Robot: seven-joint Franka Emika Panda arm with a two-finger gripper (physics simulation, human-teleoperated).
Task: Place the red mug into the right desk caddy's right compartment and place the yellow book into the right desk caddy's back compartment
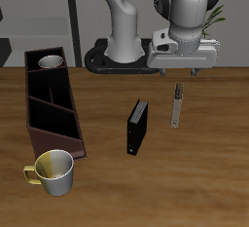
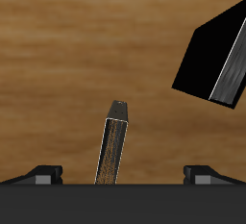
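1. the yellow book (image 1: 177,105) stands thin and narrow on its edge on the table (image 1: 195,182), tan-yellow and grey with faint stripes, directly under my gripper (image 1: 179,75).
2. my fingers (image 2: 45,173) are spread wide, one tip on each side of the book's spine, touching nothing and holding nothing.
3. the red mug (image 1: 50,63) sits inside the end section of the right desk caddy (image 1: 53,114), farthest back.
4. a black book (image 1: 137,127) stands near the yellow one, apart from it.
5. a yellow-and-white mug (image 1: 54,171) rests by the caddy's near end.
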